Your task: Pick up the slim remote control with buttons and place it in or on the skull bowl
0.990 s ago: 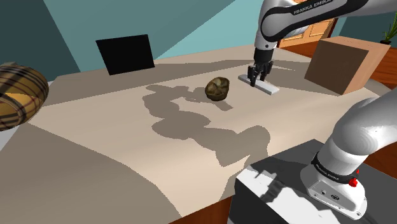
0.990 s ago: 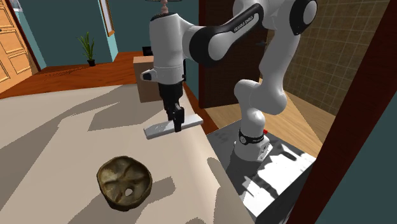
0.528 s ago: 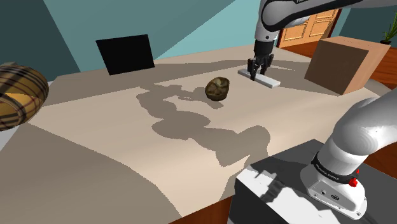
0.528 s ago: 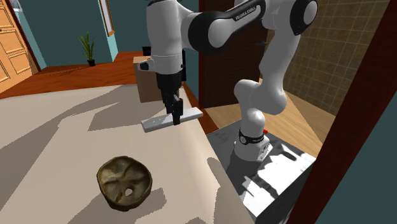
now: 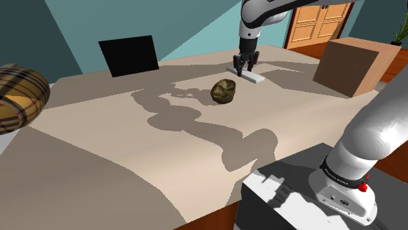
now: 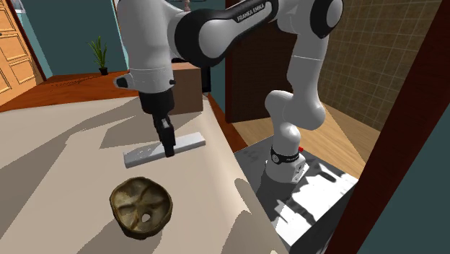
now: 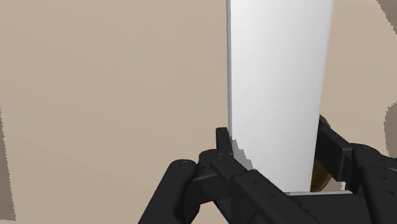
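Observation:
The slim remote (image 5: 247, 73) (image 6: 162, 149) (image 7: 280, 89) is drawn as a plain white-grey flat bar. My black gripper (image 5: 244, 67) (image 6: 169, 147) (image 7: 273, 162) is shut on it near its middle and carries it in the air above the tan table. The skull bowl (image 5: 224, 91) (image 6: 142, 206), brown-olive and lumpy, rests on the table. In the shoulder view the remote hangs just up and right of the bowl. In the second exterior view it hangs just above the bowl, whose hollow faces up. A sliver of the bowl (image 7: 320, 173) shows beside one finger.
A black panel (image 5: 129, 55) stands at the table's far edge. A cardboard box (image 5: 355, 64) sits on the table at the shoulder view's right, and a striped bowl-like thing (image 5: 19, 97) beyond the table at the view's left. The stand (image 5: 297, 196) is at lower right.
The arm has carried the remote toward the skull bowl: leftward and up in the shoulder view, leftward and down in the second exterior view. The grip stays shut.

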Available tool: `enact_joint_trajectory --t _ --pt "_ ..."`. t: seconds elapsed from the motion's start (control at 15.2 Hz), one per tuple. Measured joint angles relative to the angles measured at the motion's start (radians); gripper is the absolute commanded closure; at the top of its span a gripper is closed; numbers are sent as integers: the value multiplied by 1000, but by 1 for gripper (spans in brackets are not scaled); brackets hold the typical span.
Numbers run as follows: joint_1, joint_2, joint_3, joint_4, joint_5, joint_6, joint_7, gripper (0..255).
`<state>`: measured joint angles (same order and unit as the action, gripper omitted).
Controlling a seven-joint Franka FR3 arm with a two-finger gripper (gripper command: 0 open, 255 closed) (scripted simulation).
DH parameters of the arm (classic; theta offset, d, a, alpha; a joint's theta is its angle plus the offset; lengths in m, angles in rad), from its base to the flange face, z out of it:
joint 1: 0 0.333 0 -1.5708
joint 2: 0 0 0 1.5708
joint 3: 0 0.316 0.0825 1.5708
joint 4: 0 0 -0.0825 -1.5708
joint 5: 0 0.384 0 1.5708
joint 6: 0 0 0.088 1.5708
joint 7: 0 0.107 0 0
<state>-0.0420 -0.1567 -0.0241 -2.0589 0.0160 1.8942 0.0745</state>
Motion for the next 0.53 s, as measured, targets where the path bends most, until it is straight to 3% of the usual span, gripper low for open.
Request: enact_joint_trajectory --t 0.53 --pt "19 285 19 349 5 -64 37 255"
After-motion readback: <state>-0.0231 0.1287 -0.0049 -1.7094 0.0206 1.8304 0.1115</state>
